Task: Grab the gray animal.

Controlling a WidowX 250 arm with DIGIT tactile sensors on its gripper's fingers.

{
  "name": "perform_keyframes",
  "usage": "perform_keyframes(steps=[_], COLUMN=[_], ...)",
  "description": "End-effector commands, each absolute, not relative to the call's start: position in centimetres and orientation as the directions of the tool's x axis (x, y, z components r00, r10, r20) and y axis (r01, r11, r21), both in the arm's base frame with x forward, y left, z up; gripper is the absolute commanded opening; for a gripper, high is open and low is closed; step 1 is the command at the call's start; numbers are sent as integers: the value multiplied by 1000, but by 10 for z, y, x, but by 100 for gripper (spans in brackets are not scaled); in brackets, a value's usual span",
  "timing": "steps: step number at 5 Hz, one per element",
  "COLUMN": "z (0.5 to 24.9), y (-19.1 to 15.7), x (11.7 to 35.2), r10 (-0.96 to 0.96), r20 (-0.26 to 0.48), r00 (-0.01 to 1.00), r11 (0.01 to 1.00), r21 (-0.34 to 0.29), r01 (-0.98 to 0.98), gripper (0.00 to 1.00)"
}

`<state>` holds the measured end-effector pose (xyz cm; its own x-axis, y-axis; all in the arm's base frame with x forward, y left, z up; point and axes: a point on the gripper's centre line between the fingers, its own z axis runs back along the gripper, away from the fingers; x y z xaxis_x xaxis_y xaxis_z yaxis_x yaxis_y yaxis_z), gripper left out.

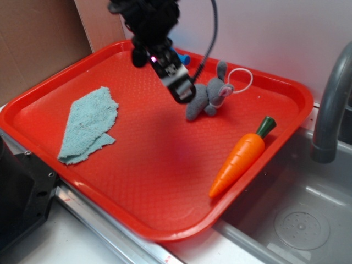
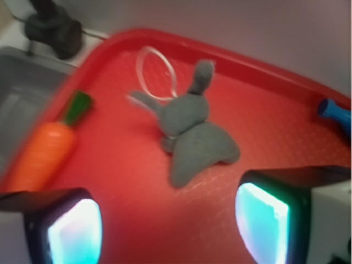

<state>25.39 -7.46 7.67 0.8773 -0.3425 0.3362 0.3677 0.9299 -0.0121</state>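
Wrist view: jaws spread wide, nothing gripped, gray bunny [image 2: 193, 133] lying ahead btwn them; no readable text.

The gray animal [image 1: 206, 97] [image 2: 193, 135], a small plush bunny with long ears and a gray head, is seen lying flat. A white loop string [image 1: 242, 80] [image 2: 156, 75] is attached at its head. It is placed toward the far side of the red tray [image 1: 159, 181] [image 2: 264, 99].

Gray bunny [image 1: 208, 94], red tray [image 1: 165, 181], orange carrot [image 1: 240, 160]
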Motion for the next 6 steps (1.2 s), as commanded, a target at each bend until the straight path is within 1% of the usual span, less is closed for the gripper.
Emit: perform_keyframes(steps=[1,2,3,4,5,6], z=[56,36,25,26,48,88], y=[-79,-86,-83,-77,-62,-44], x=[292,300,308,309,291,263], r10=[-354,-389,-356,-315,-171,-64], r20=[335,299,272,243,171,174], r00=[873,872,894,917,970,983], r11=[929,918,934,949,985,998], r21=[21,43,71,52,40,25], r01=[369,395,351,312,166,61], gripper=[100,86,0,0,0,0])
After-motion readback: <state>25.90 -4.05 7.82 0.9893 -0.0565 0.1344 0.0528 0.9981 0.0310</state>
